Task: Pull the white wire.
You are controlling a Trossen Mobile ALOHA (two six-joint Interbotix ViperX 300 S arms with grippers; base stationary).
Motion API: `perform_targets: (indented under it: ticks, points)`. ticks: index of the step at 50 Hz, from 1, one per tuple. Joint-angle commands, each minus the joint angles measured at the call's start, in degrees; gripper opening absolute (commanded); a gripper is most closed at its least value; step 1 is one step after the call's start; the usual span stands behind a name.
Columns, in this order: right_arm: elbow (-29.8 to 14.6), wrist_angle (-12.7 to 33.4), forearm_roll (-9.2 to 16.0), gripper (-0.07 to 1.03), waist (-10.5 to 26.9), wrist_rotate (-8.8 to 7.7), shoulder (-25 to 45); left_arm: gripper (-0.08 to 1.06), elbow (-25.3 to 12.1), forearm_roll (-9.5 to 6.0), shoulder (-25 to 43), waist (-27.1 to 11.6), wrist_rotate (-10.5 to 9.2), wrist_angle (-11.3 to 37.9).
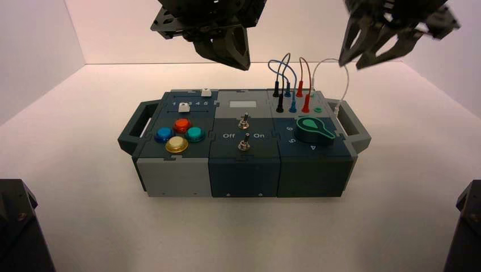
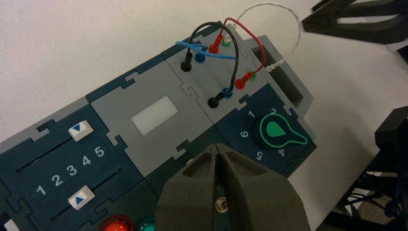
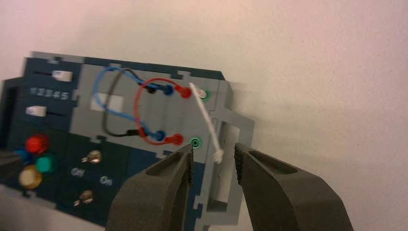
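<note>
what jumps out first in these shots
The white wire arches at the box's back right corner; one plug hangs loose by the right handle, out of its green socket. The right gripper hovers there, jaws open above that plug. The left gripper waits above the box's middle.

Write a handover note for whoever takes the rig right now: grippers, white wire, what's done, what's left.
Right gripper: open, above the box's right end, with the white wire's free plug below its fingers, not gripped.
Left gripper: shut, empty, hovering over the box's middle near the toggle switches.
White wire: arched loop at the box's right rear. One plug sits at the far green socket; the other hangs loose by the right handle, and the near green socket is empty.
Done: one end appears to be out.
Left: close on the wire and pull the other end free.
</note>
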Motion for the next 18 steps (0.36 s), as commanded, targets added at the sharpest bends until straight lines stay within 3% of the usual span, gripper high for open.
perform_targets:
  ticks: [1,18]
  points:
    - [0.0,1.9,-0.1,0.47,0.8,-0.44,-5.3,-0.03,-1.4,0.26,-1.1,0.5,0.09,-0.4]
    - [2.1,2.6,0.6,0.47,1.1,-0.44,-12.4,-0.03,-2.0,0.26,-1.1,0.7,0.18,-0.5]
